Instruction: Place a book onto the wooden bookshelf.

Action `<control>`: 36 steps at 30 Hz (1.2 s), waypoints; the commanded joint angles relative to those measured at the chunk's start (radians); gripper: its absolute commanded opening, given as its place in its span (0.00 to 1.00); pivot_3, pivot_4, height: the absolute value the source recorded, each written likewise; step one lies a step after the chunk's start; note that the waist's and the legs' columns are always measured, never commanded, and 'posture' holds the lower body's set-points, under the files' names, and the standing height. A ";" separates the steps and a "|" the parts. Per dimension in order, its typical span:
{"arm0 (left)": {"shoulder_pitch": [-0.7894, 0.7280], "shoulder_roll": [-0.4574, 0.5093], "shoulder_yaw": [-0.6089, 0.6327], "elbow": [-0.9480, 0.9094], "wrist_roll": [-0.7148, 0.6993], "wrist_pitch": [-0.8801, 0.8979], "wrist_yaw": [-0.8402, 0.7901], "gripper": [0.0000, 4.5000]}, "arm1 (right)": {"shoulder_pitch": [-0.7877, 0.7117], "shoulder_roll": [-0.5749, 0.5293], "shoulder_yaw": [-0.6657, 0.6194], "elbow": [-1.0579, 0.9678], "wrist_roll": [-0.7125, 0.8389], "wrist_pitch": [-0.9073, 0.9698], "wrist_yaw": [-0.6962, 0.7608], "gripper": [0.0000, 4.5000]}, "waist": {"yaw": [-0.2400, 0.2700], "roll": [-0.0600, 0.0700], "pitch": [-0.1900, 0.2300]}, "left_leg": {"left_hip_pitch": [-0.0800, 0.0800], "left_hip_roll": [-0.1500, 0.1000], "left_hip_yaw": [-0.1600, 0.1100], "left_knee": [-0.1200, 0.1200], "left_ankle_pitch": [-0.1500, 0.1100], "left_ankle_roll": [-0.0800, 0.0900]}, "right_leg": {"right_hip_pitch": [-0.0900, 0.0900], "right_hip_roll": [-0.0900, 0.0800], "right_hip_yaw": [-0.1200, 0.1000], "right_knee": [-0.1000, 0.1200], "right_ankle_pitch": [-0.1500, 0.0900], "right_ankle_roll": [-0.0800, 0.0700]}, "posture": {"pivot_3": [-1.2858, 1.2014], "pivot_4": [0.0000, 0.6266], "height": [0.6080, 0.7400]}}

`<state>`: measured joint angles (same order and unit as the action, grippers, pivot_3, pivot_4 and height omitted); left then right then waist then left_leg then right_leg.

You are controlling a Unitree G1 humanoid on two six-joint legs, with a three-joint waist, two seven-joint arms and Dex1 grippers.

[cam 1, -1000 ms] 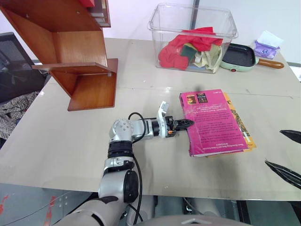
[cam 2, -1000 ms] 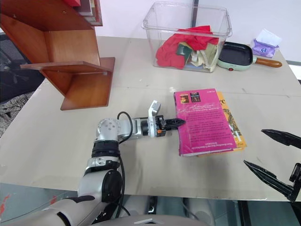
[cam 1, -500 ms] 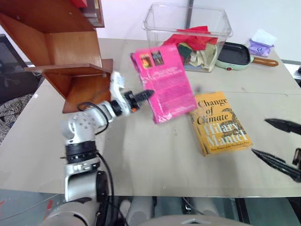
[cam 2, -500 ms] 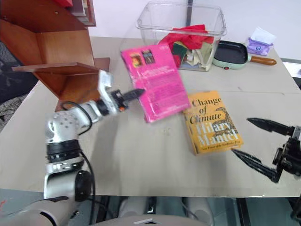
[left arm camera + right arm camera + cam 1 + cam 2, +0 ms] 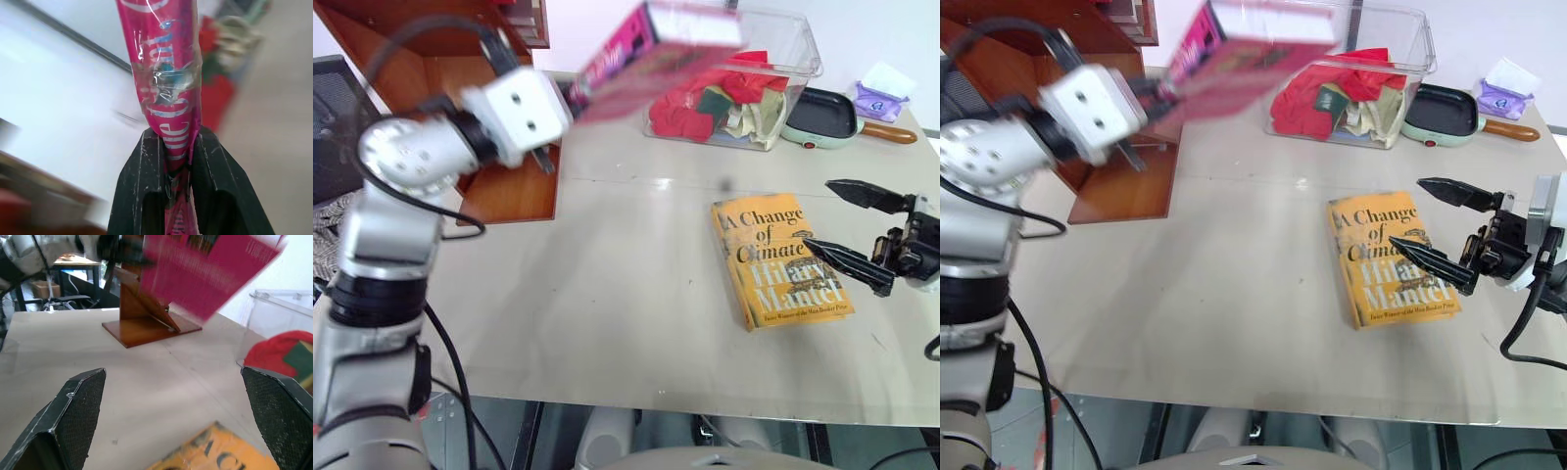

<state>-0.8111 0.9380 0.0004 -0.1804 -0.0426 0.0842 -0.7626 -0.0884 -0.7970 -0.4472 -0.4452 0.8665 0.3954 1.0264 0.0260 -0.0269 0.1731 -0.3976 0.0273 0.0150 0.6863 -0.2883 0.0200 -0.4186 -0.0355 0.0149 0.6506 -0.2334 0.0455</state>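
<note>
The book (image 5: 651, 49) is smeared by motion in both head views, so its print cannot be read there; in the left wrist view only curling white letters on its glossy magenta spine show, and no word can be made out. The left gripper (image 5: 177, 147) is clamped on that spine, its two black fingers pressing either side, and the book juts out from it in the air, clear of the table (image 5: 607, 294). The wooden bookshelf (image 5: 499, 186) stands just behind and beside this gripper, its polished reddish-brown boards slanted and its upper part cut off by the frame edge.

The right gripper (image 5: 1442, 227) has its pointed black fingers spread wide, holding nothing; its pads (image 5: 80, 404) carry a fine cross-hatched texture. Just under its lower finger lies a yellow-orange paperback (image 5: 778, 259) flat on the table, lettered "A Change of Climate" and "Hilary Mantel". Beyond it sits a clear plastic bin (image 5: 744, 83) of crumpled red and cream cloths, with a pale green pan (image 5: 827, 116) alongside, its handle wooden.
</note>
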 commanded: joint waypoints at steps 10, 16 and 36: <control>-0.075 0.477 0.067 0.009 0.079 0.204 -0.327 0.04 | -0.154 0.034 0.094 0.096 -0.025 -0.037 0.026 1.00 | -0.046 0.000 0.003 | 0.000 0.002 0.003 -0.002 -0.001 0.001 | -0.005 0.002 0.002 0.004 -0.001 0.001 | 0.52 0.24 0.80; 0.083 0.647 0.066 0.086 0.177 0.191 -0.371 0.04 | -0.205 0.056 0.124 0.144 -0.058 -0.072 0.057 1.00 | -0.029 0.002 0.004 | 0.001 0.003 0.004 -0.002 -0.001 0.001 | -0.005 0.003 0.002 0.008 -0.001 0.001 | 0.52 0.24 0.80; 0.126 0.403 0.062 0.198 0.223 0.141 -0.299 0.56 | -0.156 0.079 0.077 0.073 -0.037 -0.086 0.013 1.00 | -0.030 0.009 -0.001 | 0.018 0.009 0.008 -0.001 0.001 0.000 | 0.007 0.007 0.006 0.012 -0.002 0.003 | 0.52 0.24 0.80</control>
<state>-0.6829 1.3292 -0.0180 0.0714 0.2442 0.1800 -1.0277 -0.2417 -0.7131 -0.3305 -0.3352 0.8054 0.3148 1.0535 -0.0036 -0.0177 0.1724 -0.3804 0.0369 0.0228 0.6860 -0.2876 0.0195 -0.4122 -0.0287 0.0209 0.6628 -0.2352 0.0473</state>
